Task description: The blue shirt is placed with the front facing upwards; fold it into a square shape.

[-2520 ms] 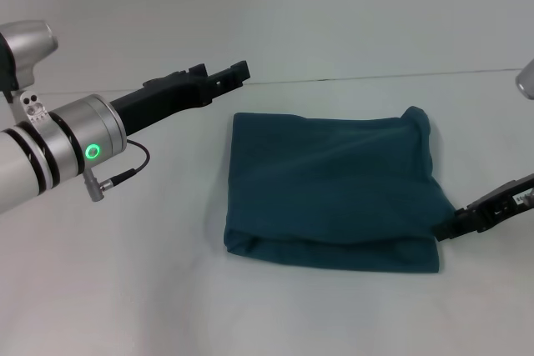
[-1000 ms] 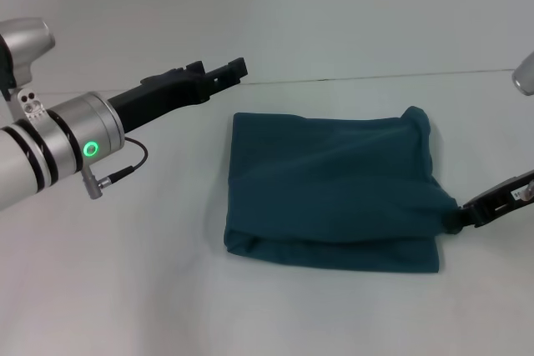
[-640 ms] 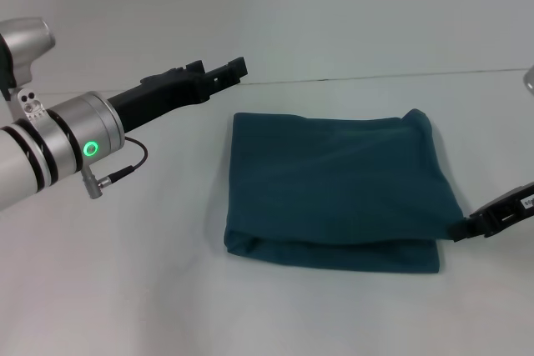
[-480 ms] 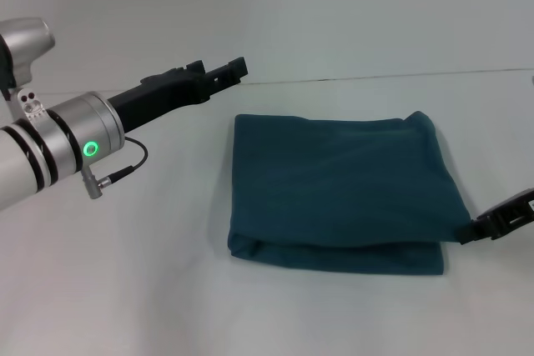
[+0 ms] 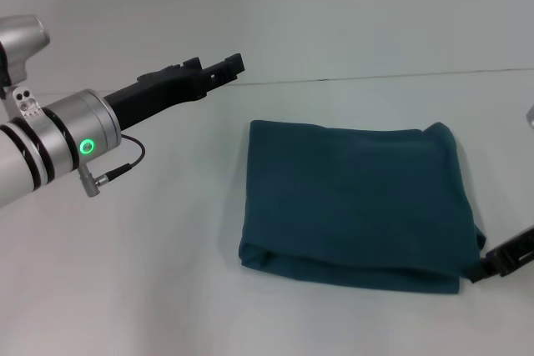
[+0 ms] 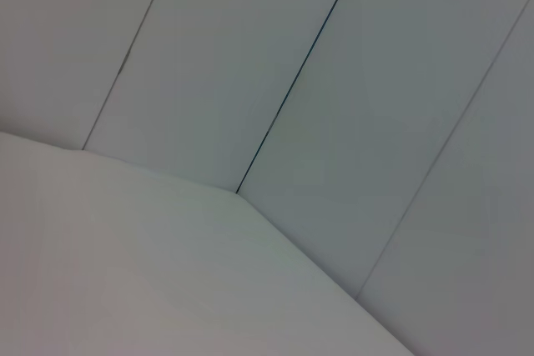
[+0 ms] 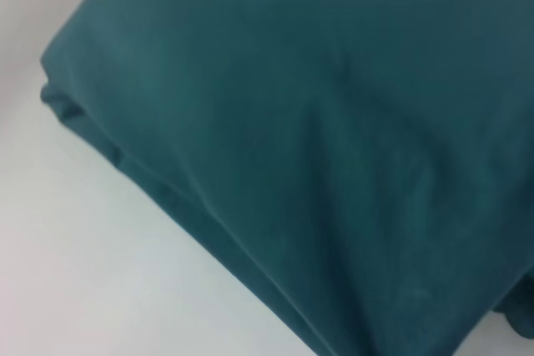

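The blue shirt lies folded into a rough rectangle on the white table, plain teal side up, with its thick folded edge toward me. My right gripper is low on the table at the shirt's near right corner, shut on that corner. In the right wrist view the shirt fills the picture, its folded edge running across the table. My left gripper hangs raised above the table's far left, well apart from the shirt.
The table's back edge meets a pale panelled wall. Bare table surface lies left of and in front of the shirt. The left arm's silver wrist with a green light reaches in from the left.
The right gripper has drawn back toward the right and nearer to me, dragging the folded shirt the same way and flattening its right side. The left arm has hardly moved.
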Controlling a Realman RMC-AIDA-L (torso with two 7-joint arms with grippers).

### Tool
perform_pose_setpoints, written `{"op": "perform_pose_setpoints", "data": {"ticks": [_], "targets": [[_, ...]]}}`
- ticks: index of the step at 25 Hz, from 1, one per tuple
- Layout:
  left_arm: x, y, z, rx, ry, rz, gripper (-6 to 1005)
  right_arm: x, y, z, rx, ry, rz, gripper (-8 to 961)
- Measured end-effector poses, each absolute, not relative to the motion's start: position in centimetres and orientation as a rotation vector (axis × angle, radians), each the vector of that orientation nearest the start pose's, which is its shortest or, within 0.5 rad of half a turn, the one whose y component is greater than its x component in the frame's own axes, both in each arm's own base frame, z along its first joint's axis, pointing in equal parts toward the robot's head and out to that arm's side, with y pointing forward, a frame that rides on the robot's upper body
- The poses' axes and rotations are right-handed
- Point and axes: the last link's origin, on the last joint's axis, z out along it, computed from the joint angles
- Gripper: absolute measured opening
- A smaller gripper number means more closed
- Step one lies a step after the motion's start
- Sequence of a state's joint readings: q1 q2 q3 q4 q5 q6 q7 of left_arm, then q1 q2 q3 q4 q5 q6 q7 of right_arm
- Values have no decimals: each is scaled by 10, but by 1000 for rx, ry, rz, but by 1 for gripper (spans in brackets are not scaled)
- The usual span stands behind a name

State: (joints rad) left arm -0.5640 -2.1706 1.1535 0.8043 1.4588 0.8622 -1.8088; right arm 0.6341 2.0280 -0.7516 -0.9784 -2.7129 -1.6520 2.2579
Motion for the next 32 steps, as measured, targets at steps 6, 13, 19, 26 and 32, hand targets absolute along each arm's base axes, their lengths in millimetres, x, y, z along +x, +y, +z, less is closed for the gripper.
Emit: {"op": "perform_pose_setpoints", "data": {"ticks": [6,13,19,26,32], "targets": [[-181,413,-24,-2198,-1043,-963,862,285,345,59,-2510,1407,-282,74],[-181,413,-24,-2198,-1044,-963,861,279,345,85,-2525,1426,-179,164],[-182,413,-23,-2194,-1047,-964,861,279,341,94,-2544,1419,-196,354],[-178,415,-23,-2198,-1037,-968,862,275,343,111,-2508,1387,-17,508],[-177,416,-22,-2194,-1033,-967,862,271,346,94,-2526,1407,29,733]]}}
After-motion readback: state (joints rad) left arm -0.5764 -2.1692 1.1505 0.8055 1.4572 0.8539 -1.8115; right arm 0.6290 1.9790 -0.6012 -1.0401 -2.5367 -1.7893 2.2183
